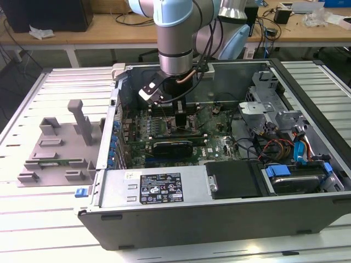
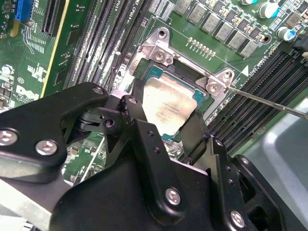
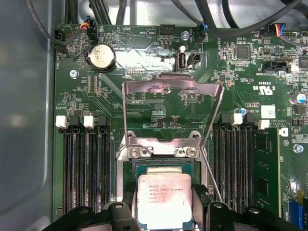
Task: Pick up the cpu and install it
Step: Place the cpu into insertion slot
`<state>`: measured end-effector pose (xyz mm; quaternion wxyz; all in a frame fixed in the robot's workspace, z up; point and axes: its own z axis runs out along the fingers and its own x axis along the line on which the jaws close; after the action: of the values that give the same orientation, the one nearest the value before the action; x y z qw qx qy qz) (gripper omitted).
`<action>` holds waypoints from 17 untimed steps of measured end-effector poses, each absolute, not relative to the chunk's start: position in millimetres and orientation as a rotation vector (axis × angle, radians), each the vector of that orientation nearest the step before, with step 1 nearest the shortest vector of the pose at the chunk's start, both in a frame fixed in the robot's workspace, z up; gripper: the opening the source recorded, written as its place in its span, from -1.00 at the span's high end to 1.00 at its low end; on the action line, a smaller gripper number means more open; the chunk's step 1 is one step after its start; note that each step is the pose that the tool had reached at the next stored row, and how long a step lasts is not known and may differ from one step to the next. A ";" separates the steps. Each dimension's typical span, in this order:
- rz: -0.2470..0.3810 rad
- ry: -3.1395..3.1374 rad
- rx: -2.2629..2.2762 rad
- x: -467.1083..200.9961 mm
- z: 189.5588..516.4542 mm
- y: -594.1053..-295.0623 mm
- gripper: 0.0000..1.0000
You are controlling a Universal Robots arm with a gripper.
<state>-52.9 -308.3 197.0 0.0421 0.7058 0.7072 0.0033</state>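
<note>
1. Exterior view: an open computer case (image 1: 219, 219) lies on its side across the middle of the white slatted surface (image 1: 33, 230). The arm (image 1: 175, 38) reaches down into it, with the pincer (image 1: 176, 121) low over the motherboard (image 1: 219, 145).
2. A grey plastic fixture (image 1: 55, 148) rests on the surface toward the edge at the exterior view's left, just beside the case.
3. A long black expansion card (image 1: 173, 147) stands on the motherboard close to the pincer, on the side nearer the exterior camera.
4. In the second wrist view, the cpu (image 2: 169, 106) lies between the two black fingers (image 2: 139, 120). They bear on two opposite edges, so the pincer is pinching the cpu.
5. In the first wrist view, the cpu (image 3: 163, 202) is directly over the open socket (image 3: 163, 166), shiny top facing up, and the socket's rim shows past one edge. Whether the chip is fully seated cannot be told.
6. A metal load plate (image 3: 173, 86) stands swung open at one end of the socket, with a thin lever wire (image 3: 211, 168) alongside.
7. Dark memory slots (image 3: 84, 163) run along both sides of the socket, and a coin battery (image 3: 101, 56) sits farther off on the board.
</note>
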 end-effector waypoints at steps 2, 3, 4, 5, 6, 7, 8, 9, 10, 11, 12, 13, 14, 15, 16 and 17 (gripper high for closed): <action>0.009 2.164 2.160 -52.8 196.2 -308.4 -0.08; 0.010 2.164 2.160 -52.6 196.0 -308.3 -0.08; 0.010 2.163 2.160 -52.5 195.9 -308.3 -0.08; 0.010 2.163 2.160 -52.5 195.9 -308.3 -0.08; 0.010 2.163 2.160 -52.5 195.9 -308.3 -0.08; 0.010 2.163 2.160 -52.5 195.9 -308.3 -0.08; 0.010 2.163 2.160 -52.5 196.0 -308.3 -0.08; 0.012 2.163 2.160 -52.4 197.2 -308.2 -0.08; 0.011 2.163 2.160 -52.3 198.3 -308.2 -0.08; 0.010 2.163 2.160 -52.4 198.5 -308.3 -0.08; 0.010 2.163 2.160 -52.4 198.5 -308.3 -0.08; 0.010 2.164 2.160 -52.0 198.5 -308.3 -0.08; 0.010 2.163 2.160 -51.5 198.4 -308.4 -0.08; 0.010 2.163 2.160 -51.4 198.4 -308.4 -0.08; 0.010 2.163 2.161 -51.3 198.1 -308.3 -0.08; 0.010 2.163 2.161 -51.3 197.6 -308.3 -0.08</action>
<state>-51.3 -308.3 197.6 0.0421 0.7061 0.7069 0.0032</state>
